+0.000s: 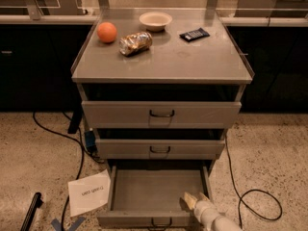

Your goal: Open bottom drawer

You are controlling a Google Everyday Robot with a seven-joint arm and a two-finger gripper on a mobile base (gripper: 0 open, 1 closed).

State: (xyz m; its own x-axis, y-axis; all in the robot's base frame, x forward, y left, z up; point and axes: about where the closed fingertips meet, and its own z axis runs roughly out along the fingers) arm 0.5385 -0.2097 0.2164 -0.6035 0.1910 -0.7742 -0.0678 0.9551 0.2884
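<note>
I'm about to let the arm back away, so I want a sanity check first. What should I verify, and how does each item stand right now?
1. Narrow grey metal bottom drawer pulled out: ok, its floor shows well forward of the two drawers above.
2. Gripper out of the drawer: not ok, it sits inside the front right corner.
3. Small dark wire pull handle free: ok, the gripper is to its right, not on it.
4. White paper sheet on the floor: ok, it lies left of the drawer.
5. Black cable loop on the floor to the right: cannot tell whether it crosses the retreat path.
</note>
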